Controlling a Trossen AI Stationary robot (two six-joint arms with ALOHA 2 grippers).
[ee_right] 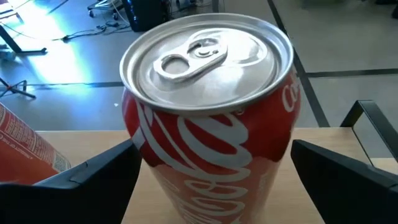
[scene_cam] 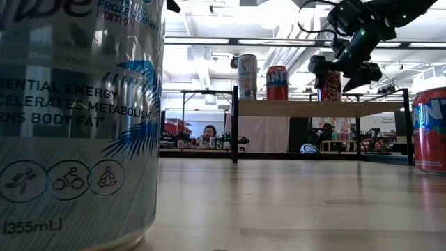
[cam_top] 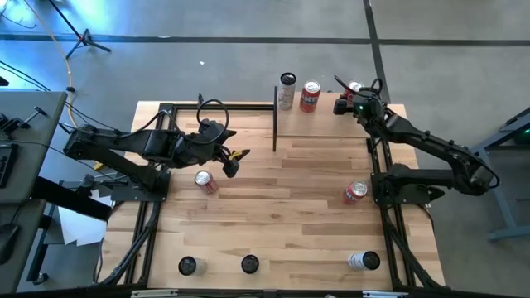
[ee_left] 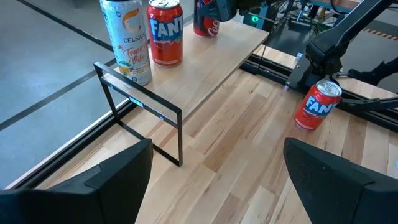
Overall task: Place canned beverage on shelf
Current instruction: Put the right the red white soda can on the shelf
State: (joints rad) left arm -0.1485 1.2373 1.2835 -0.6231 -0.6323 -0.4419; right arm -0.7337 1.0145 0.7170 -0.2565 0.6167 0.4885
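The shelf (cam_top: 327, 128) is a pale wood board on thin black uprights at the table's far side. On it stand a silver Celsius can (cam_top: 287, 89), a red Fanta can (cam_top: 310, 96) and a red Coca-Cola can (ee_right: 211, 112) at the board's right end. The Coca-Cola can rests upright on its base. My right gripper (ee_right: 211, 180) is open, one finger on each side of this can; no touch shows. My left gripper (cam_top: 232, 161) hangs open over the table's left middle, with nothing between its fingers (ee_left: 93, 186).
Another Fanta can (cam_top: 355, 192) is on the table at the right, and a red-and-white can (cam_top: 205, 181) is just below my left gripper. Three cans (cam_top: 249, 263) line the near edge. One of them, a Celsius can (scene_cam: 77, 118), fills the left of the low view.
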